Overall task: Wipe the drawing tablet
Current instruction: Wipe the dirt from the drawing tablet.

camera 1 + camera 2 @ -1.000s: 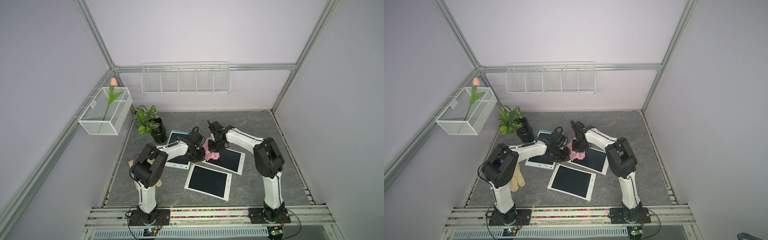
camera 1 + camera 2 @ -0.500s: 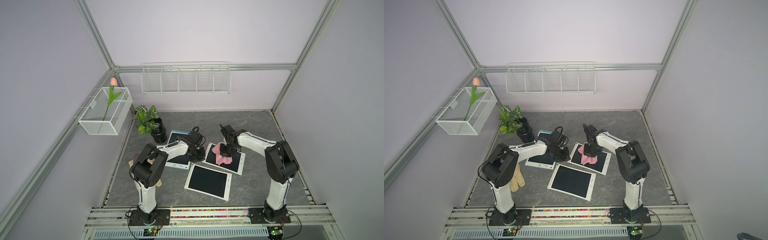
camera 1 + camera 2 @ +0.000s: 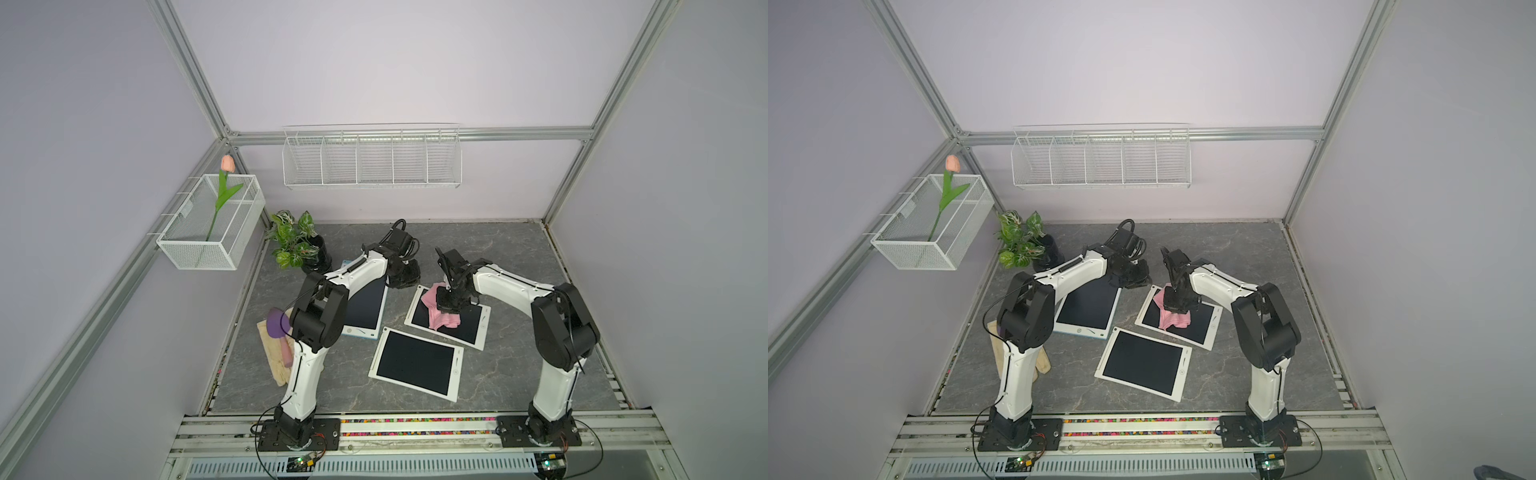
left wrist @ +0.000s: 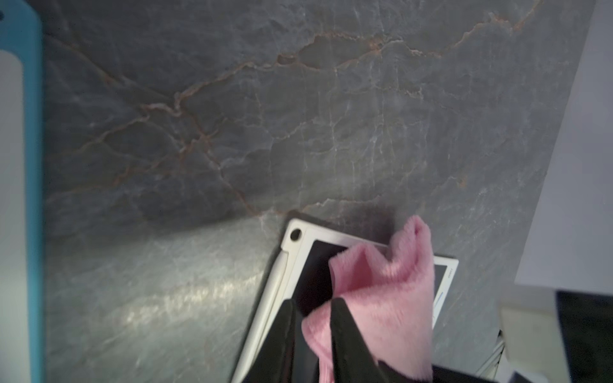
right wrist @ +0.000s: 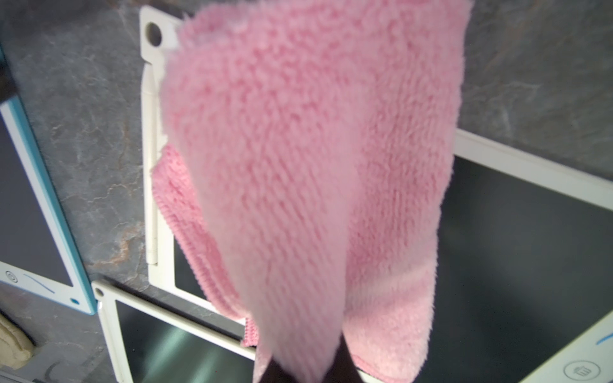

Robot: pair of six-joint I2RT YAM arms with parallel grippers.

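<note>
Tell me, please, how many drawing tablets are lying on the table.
3. A blue-framed tablet lies partly under the left arm; a white tablet lies under the pink cloth; a second white tablet lies bare, nearest the camera. No others seem hidden.

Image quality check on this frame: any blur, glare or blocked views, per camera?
Right wrist view: pink cloth fills most of the frame, close and soft; pale glare on the front white tablet. Left wrist view: bright glare streak on the stone tabletop, blue tablet edge blurred. Both top views: even light, sharp, only soft shadows.
</note>
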